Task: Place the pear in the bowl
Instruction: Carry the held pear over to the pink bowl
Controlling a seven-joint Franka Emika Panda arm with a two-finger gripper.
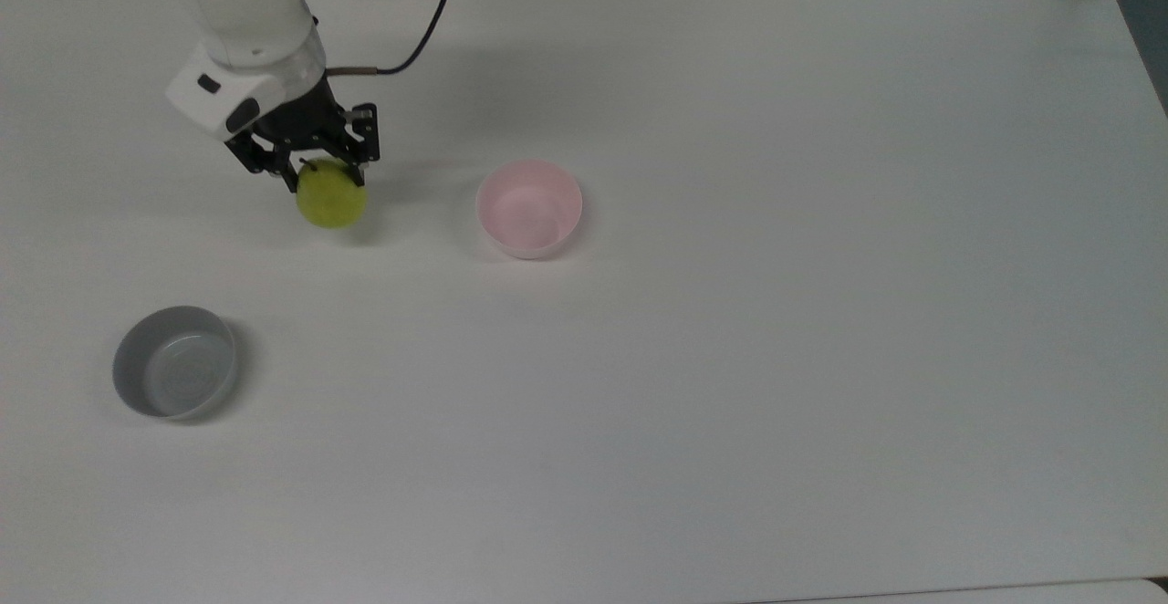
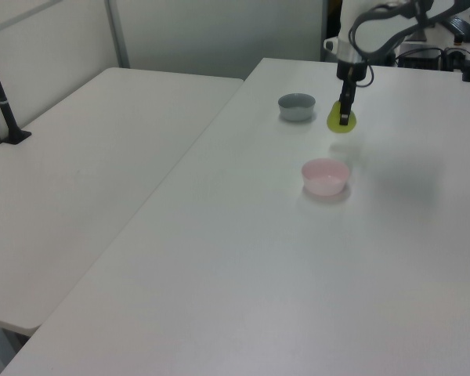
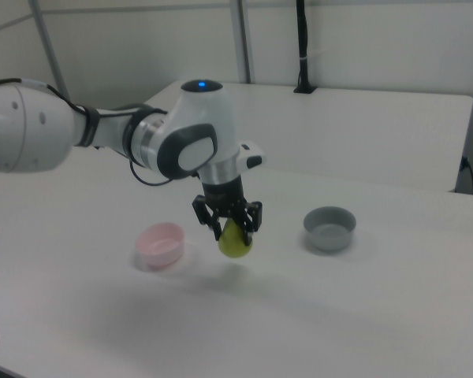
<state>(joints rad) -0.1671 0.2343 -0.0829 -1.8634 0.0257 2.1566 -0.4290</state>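
The pincer (image 1: 321, 166) is closed on the upper part of the pear (image 1: 332, 199), its dark fingers clasping the fruit near the stem, and in the right view the pear (image 3: 235, 240) hangs clear of the desk (image 1: 730, 358) with a soft shadow below it, so the fruit appears to be lifted and carried. The bowl (image 1: 529, 208), pale pink and with nothing in it, stands on the desk well to the top view's right of the pear; in the left view the bowl (image 2: 326, 176) sits nearer the camera than the fruit (image 2: 342, 121). A grey bowl (image 1: 174, 373) rests apart, toward the top view's lower left (not the target, judging by the task's pink one). The step in hand looks like the transport: grasp made, pear raised. The next move calls for carrying the pear sideways toward the top view's right until it hangs over the pink bowl's opening, keeping it high enough to pass the rim, then lowering it inside before the fingers part.
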